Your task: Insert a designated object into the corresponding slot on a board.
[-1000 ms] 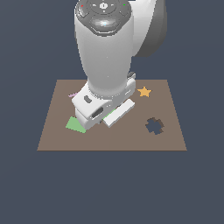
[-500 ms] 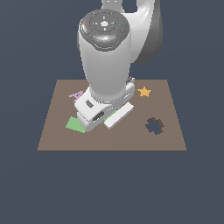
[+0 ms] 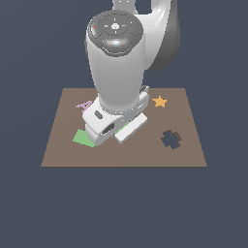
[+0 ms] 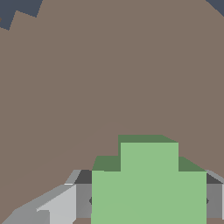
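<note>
Wrist view shows me the flat light-green cross-shaped piece (image 4: 148,183) sitting between the two grey fingers (image 4: 83,200) of the gripper (image 4: 148,201), which look closed against its side lobes, so I read it as gripped and held over bare brown board (image 4: 109,78).

From the exterior view, the arm's bulk hides most of the piece. I can see the dark navy cross-shaped slot (image 3: 171,139) sitting empty toward the exterior view's right, well apart from the wrist. An orange star (image 3: 159,101), a pale purple letter shape (image 3: 85,104) and a green patch (image 3: 82,138) lie elsewhere on the board.

My worry is rotation: if the lobes do not line up with the cutout, the piece could catch on the rim and tilt. A thin flat part pinched by its edges may also slip during the carry.
</note>
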Robot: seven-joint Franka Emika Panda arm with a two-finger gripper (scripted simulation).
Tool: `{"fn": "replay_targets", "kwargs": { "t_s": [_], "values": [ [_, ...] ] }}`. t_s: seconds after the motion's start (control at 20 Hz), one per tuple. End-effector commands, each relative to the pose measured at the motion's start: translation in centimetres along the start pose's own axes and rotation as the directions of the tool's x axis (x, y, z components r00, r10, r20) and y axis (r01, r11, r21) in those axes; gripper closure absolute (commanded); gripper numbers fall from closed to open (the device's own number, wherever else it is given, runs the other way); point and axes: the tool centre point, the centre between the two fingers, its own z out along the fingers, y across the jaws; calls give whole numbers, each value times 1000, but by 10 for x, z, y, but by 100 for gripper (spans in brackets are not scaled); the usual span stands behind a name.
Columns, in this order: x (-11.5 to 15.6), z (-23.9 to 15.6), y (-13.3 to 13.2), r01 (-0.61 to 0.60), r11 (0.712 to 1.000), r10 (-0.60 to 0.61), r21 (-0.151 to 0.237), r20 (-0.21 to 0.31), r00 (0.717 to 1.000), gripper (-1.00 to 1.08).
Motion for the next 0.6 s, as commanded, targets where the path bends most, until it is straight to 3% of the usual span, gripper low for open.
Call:
{"fn": "replay_targets", "kwargs": {
  "t_s": [0.0,0.55],
  "values": [
    [0,0,0,0,1000,0,0,0,1000,108],
    [16,-1,0,110,994,-110,0,0,994,108]
  ]
}}
